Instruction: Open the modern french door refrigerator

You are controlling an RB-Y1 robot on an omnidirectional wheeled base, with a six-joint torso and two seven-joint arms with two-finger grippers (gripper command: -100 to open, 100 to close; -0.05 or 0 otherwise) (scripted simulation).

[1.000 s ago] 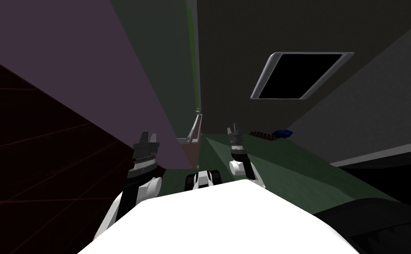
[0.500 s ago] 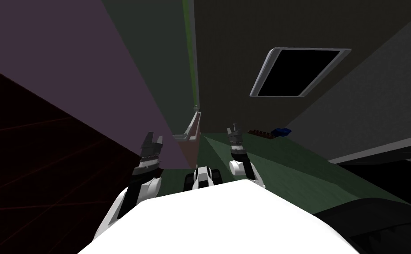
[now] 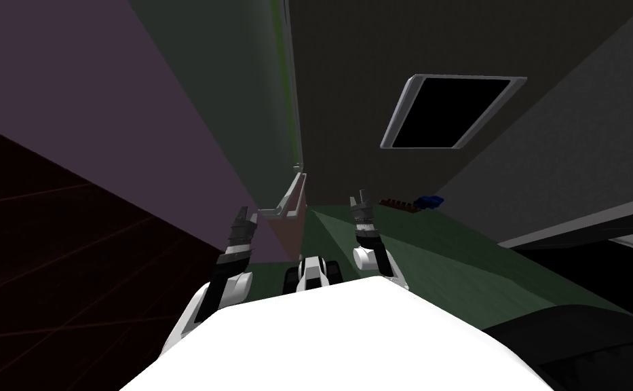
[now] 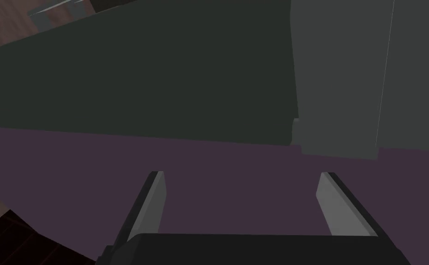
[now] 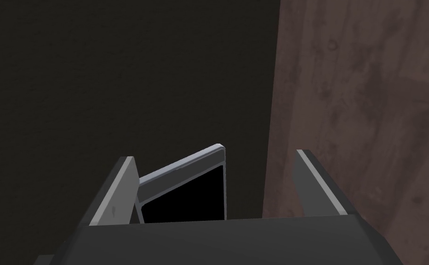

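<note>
Two tools, both open, and one refrigerator ahead of the left one.

Each tool shows two fingers spread apart with nothing between them. The left tool (image 3: 246,217) points across a mauve surface (image 4: 48,184) toward the refrigerator (image 4: 337,69), whose grey front shows two panels parted by one thin seam. The refrigerator stands apart from the fingers. In the head view, one light grey bar (image 3: 293,193) lies just beside that tool's tip. The right tool (image 3: 360,199) points toward one grey-framed window (image 3: 454,112) with a black pane. One small blue thing (image 3: 430,201) sits on the green floor (image 3: 444,258) beyond it.
</note>
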